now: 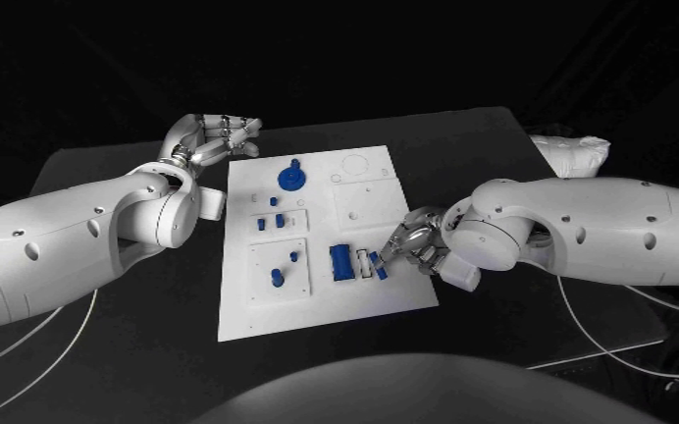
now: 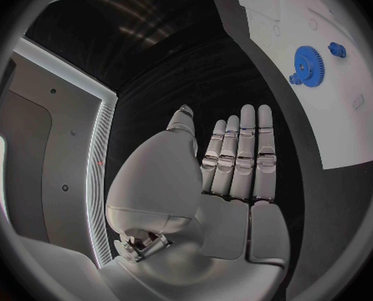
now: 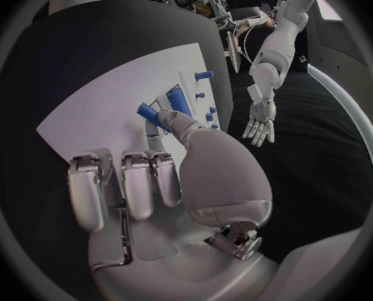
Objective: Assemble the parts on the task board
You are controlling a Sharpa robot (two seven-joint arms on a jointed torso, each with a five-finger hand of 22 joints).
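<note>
Task board (image 1: 354, 291) centred on black table (image 1: 128, 345). Blue parts (image 1: 341, 261) lying on board, gears (image 1: 290, 178) near far edge. Left hand (image 1: 212, 137) off board's far-left corner, fingers straight, empty. Right hand (image 1: 407, 244) at board's right edge, fingers curled; grasp on small blue part (image 3: 150, 114) at fingertips not determinable.

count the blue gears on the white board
2: a large blue gear and a small one beside it sit at the far, left-hand part of the white board. Any others hidden under the right hand cannot be ruled out.

Head camera looks down; both wrist cameras share the task board (image 1: 319, 238).
</note>
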